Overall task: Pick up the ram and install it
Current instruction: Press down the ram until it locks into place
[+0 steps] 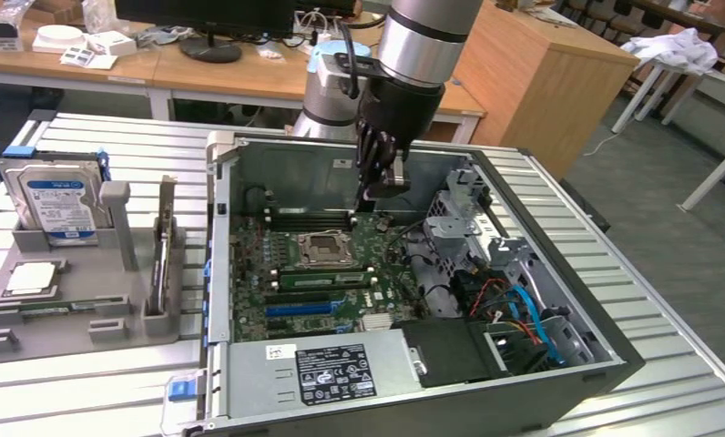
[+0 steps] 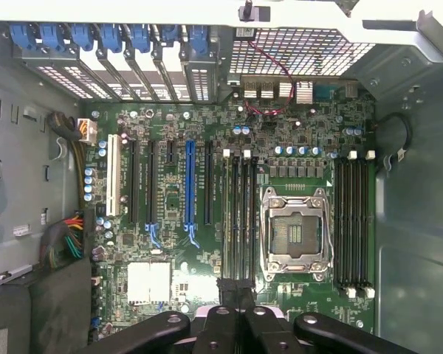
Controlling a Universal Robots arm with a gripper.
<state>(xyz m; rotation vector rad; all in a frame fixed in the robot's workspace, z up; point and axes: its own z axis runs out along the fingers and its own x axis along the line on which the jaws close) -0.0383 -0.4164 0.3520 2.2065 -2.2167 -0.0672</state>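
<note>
The ram point(image 1: 326, 278) is a long green stick lying along a motherboard slot just beside the empty processor socket point(image 1: 323, 247), inside the open computer case point(image 1: 223, 273). In the wrist view those slots point(image 2: 240, 221) run straight out from my fingertips, and the stick is hard to tell from them edge-on. My gripper point(image 1: 381, 189) hangs above the back part of the motherboard, clear of the ram. Its black fingers point(image 2: 227, 289) are shut together with nothing between them.
A grey holder point(image 1: 107, 314) at the exterior view's left carries a silver hard drive point(image 1: 59, 196) and a small square processor chip point(image 1: 32, 278). Inside the case are a power supply point(image 1: 332, 369), a drive cage point(image 1: 460, 214) and loose cables point(image 1: 521, 309). Blue card clips point(image 2: 103, 37) line the case wall.
</note>
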